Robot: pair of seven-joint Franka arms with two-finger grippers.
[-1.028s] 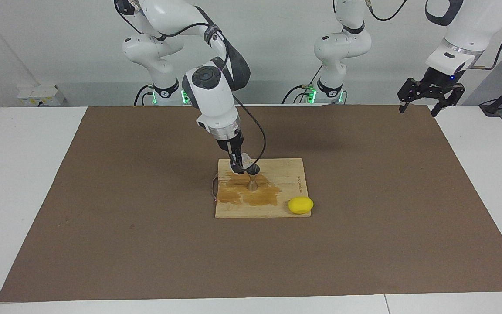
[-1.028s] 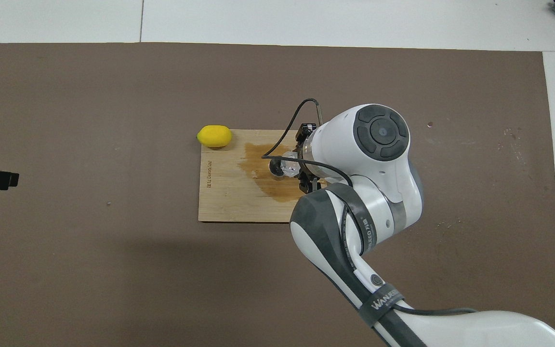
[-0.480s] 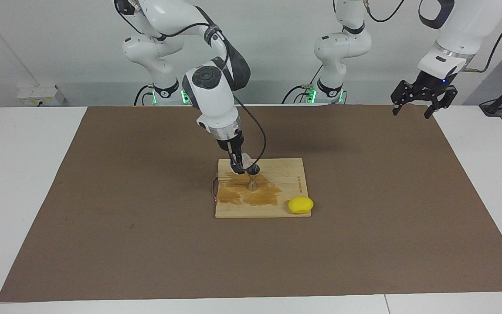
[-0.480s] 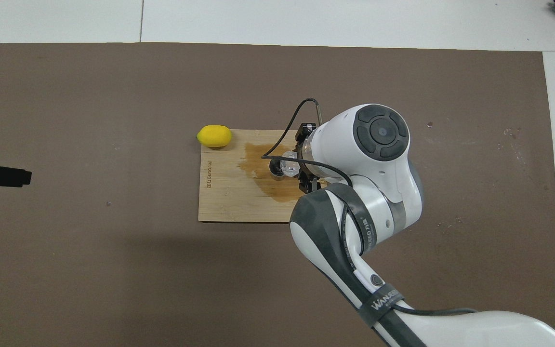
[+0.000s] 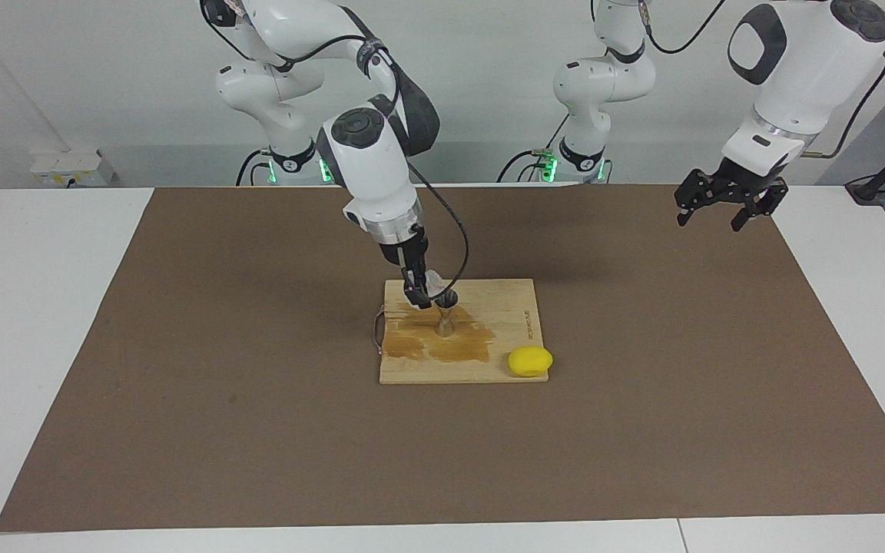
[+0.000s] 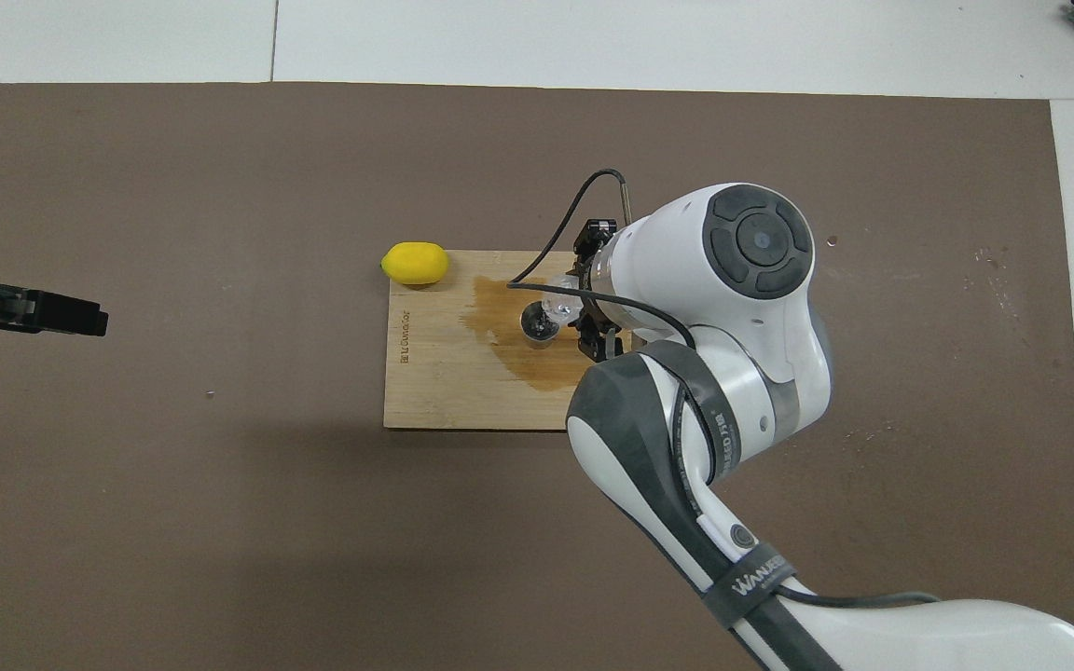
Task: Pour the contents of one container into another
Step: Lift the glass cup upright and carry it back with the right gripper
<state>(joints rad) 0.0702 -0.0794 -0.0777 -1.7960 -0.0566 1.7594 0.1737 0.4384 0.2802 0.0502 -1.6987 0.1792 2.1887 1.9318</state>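
The clear glass cup [image 5: 435, 285] is tilted in my right gripper [image 5: 421, 290], which is shut on it just above the grey steel jigger [image 5: 445, 319]. The jigger stands upright on a wooden board [image 5: 505, 307], in a dark wet stain [image 5: 464, 348]. In the overhead view the cup [image 6: 559, 305] sits at the jigger's rim [image 6: 539, 323], and the right gripper [image 6: 587, 308] is partly hidden under its own wrist. My left gripper [image 5: 710, 213] is open and empty, up in the air over the mat at the left arm's end; it also shows in the overhead view [image 6: 57, 315].
A yellow lemon [image 5: 530, 362] lies at the board's corner that is farther from the robots, toward the left arm's end; it also shows in the overhead view [image 6: 416, 263]. A brown mat [image 5: 181, 384] covers most of the white table.
My left gripper has come down and in toward the middle of the table. My right wrist has turned a little, with the cup still over the jigger.
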